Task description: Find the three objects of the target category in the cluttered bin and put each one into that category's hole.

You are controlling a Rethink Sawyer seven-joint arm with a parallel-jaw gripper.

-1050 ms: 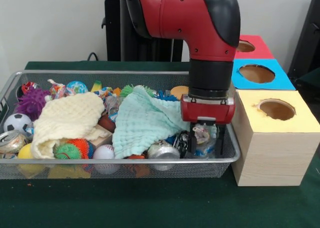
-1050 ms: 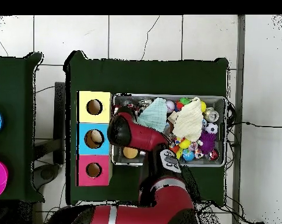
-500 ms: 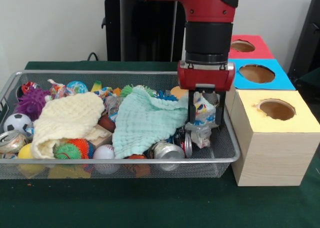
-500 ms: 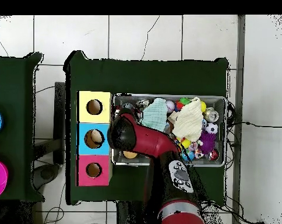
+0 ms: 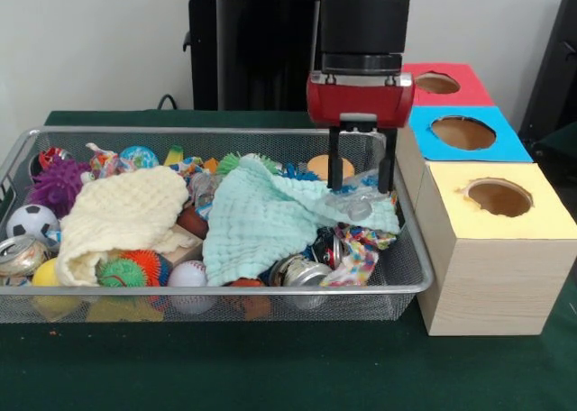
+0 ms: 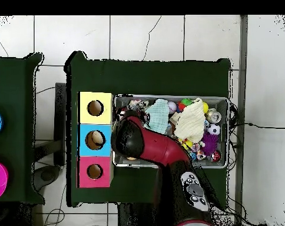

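claw (image 5: 361, 175) higher now, wrapper (image 5: 358, 249) dropped in bin (image 5: 410, 249)

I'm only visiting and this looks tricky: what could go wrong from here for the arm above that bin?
1. The wrapper droops into the bin, with only its clear top near the end effector. Whether it is gripped is unclear, so it may get left behind.
2. It lies against the green cloth, which might be dragged up with it.
3. Such a floppy thing could snag on the rim of the yellow box hole.
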